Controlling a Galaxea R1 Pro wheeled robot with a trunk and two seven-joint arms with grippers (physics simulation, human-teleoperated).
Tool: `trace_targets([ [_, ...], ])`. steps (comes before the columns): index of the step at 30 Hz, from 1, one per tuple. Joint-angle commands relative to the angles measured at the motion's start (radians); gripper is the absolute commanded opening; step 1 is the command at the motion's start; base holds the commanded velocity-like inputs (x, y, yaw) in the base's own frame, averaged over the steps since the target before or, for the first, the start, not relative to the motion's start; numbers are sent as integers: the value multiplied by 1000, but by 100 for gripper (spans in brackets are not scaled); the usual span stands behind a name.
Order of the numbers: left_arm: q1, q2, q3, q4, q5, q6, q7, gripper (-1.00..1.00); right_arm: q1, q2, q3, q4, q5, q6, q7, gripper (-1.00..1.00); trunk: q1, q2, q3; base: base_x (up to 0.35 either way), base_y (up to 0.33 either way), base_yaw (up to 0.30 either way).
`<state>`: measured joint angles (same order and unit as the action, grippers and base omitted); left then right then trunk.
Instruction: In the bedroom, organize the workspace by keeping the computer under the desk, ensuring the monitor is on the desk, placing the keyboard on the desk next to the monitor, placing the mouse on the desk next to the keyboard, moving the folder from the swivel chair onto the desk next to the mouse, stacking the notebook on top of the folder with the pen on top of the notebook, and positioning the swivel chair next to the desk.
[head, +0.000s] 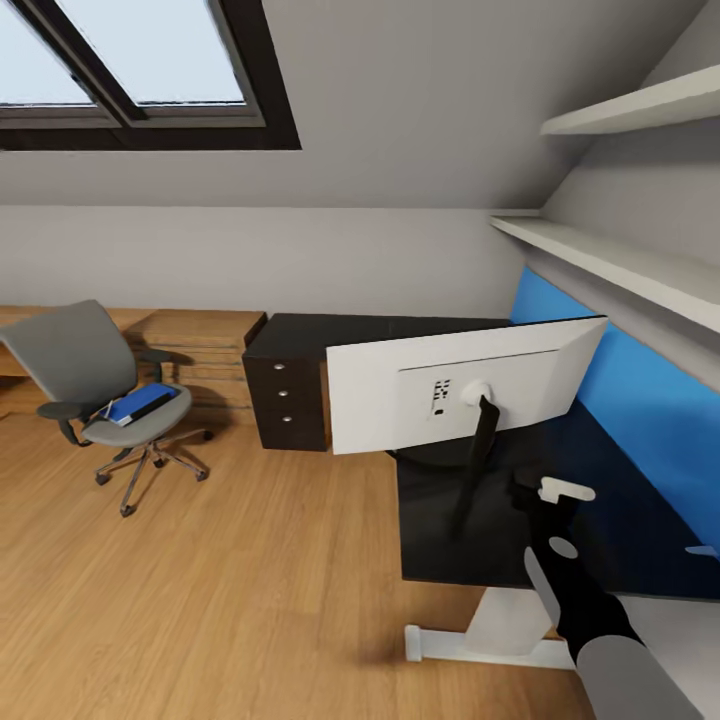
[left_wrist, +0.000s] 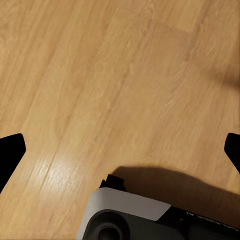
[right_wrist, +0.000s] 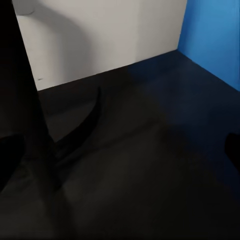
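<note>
The monitor (head: 455, 392) stands on the desk (head: 440, 545) with its white back toward me and its slim black stand (head: 477, 455) below. My right gripper (head: 530, 497) hovers over the glossy black top just beside that stand, open. In the right wrist view the right gripper (right_wrist: 120, 155) faces the monitor's white back (right_wrist: 100, 40), with the dark stand (right_wrist: 35, 125) close to one finger. The swivel chair (head: 95, 385) sits apart at the left on the floor, with the blue folder (head: 140, 403) on its seat. My left gripper (left_wrist: 120, 150) hangs open over wooden floor. Keyboard, mouse, computer, notebook and pen are out of view.
The desk's black drawer unit (head: 285, 400) faces the room, with light wooden low cabinets (head: 195, 345) behind the chair. A blue wall panel (head: 640, 400) and white shelves (head: 620, 260) bound the desk's right side. The white desk leg (head: 480, 640) stands near my base (left_wrist: 130, 220).
</note>
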<state>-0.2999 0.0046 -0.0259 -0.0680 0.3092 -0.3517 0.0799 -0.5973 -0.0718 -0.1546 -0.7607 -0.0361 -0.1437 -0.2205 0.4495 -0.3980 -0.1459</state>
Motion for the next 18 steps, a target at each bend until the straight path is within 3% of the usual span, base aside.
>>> trace_targets([
  [1,-1,0,-3,0,2,-3,3,100,-1,0,2,4,-4,-4,-2,100,1,-2,-2,-6,30,0],
  [9,-1,0,-3,0,2,-3,4,100,-1,16,12,15,-5,26,5,100,1,-2,-2,-2,10,0],
  [18,-1,0,-3,0,2,-3,4,100,-1,24,17,-5,-11,180,81,100,1,-2,-2,0,1,0],
])
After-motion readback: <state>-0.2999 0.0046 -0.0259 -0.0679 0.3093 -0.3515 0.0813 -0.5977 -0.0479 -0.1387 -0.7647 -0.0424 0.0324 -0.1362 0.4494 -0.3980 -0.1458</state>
